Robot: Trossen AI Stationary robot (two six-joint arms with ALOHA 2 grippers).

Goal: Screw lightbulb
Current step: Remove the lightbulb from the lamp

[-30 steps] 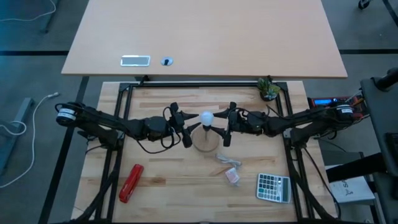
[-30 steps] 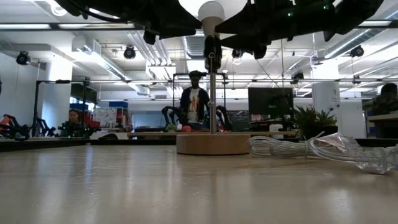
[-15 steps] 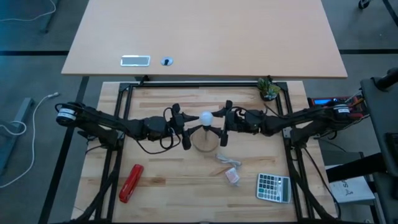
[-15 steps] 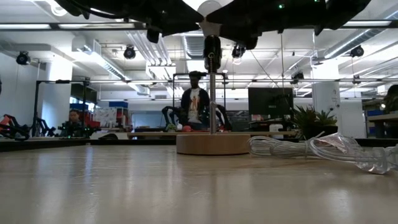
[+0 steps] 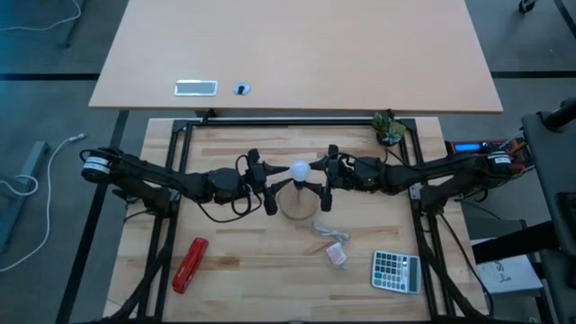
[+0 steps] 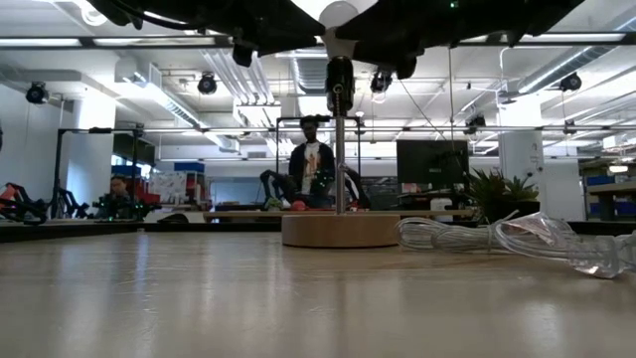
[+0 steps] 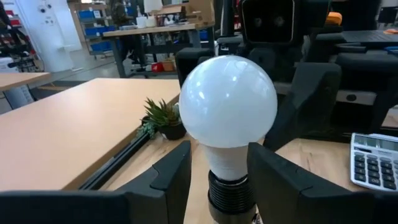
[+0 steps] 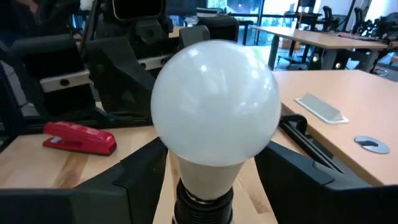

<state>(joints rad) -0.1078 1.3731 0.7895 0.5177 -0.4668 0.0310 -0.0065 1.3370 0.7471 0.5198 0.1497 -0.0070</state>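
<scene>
The white frosted lightbulb (image 5: 300,170) sits upright with its neck in the black socket (image 7: 230,194) on top of a thin pole, which rises from the round wooden disc (image 6: 340,230). My left gripper (image 5: 263,183) is open on the bulb's left. In the left wrist view its fingers stand on either side of the bulb's neck (image 7: 228,163). My right gripper (image 5: 328,178) is open on the bulb's right, and its fingers likewise flank the neck (image 8: 208,177). In the low view only the bulb's underside (image 6: 338,14) shows between the dark arms.
A coiled clear cord (image 5: 328,232) and a small pinkish packet (image 5: 336,256) lie near the disc. A calculator (image 5: 396,270) is at the near right, a red stapler (image 5: 189,264) at the near left and a small plant (image 5: 389,129) at the far right. A person (image 6: 313,164) stands in the room beyond.
My right gripper has shifted slightly toward the table's left, closer in around the bulb. The bulb and lamp have stayed where they were.
</scene>
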